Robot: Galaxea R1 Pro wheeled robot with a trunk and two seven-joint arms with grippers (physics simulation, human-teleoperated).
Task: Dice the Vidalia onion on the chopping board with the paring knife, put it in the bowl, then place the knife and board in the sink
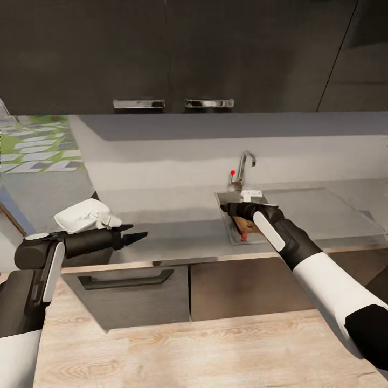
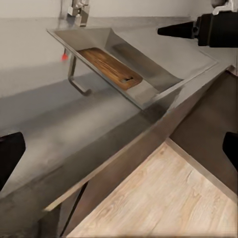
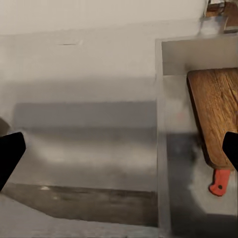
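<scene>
With the chopping board (image 3: 216, 115) and paring knife (image 3: 218, 181) already lying in the sink (image 2: 148, 59), the task looks finished; both grippers hang spread and empty, the left gripper (image 1: 132, 237) at 9 o'clock of the basin.

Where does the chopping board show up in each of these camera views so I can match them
Head view: a sliver of the chopping board in the sink, just under the right arm.
Left wrist view: the board lies flat on the sink floor, upper middle of the picture.
Right wrist view: the board at the right edge, with the knife's red handle poking out from under it.
Shared landmark: the tap behind the sink.
</scene>
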